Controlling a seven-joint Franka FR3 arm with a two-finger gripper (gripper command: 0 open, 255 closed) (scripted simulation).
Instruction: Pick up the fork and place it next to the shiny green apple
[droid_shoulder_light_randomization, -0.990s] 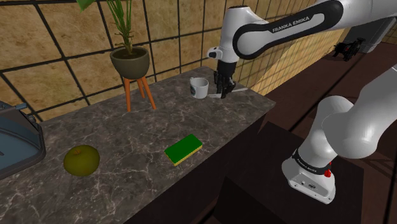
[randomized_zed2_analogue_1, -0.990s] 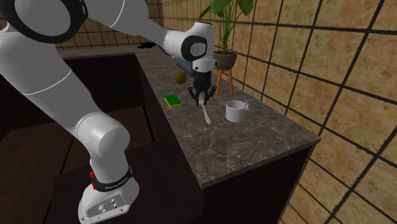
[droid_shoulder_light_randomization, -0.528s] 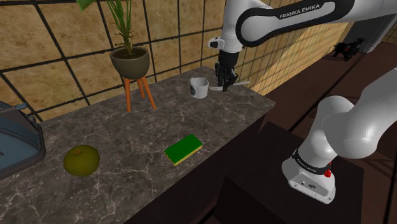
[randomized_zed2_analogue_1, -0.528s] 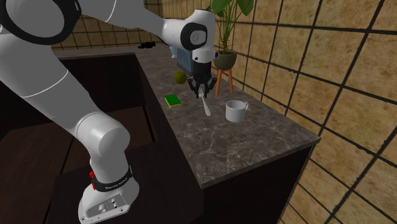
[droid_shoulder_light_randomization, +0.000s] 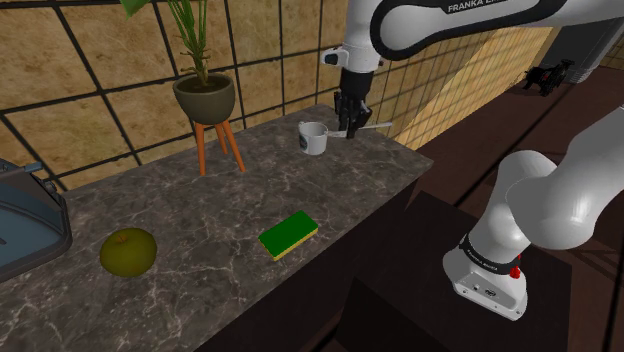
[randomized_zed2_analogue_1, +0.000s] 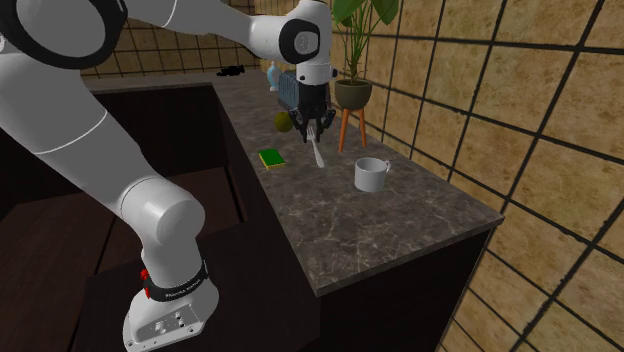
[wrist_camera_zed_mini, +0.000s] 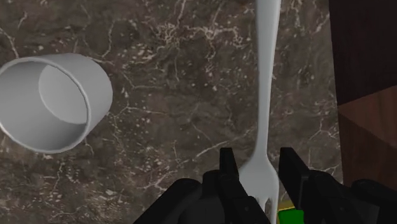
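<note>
Clamping slim white fork by its tine end in black two-finger gripper, handle jutting ahead above dark marble counter, white mug just beside; best carried level, clear of mug, toward round yellow-green apple well away.

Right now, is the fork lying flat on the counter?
No, the gripper clasps the fork and holds it in the air above the counter.

We see a white mug on the dark marble table, a green sponge near its front edge, and a potted plant on an orange stand.
</note>
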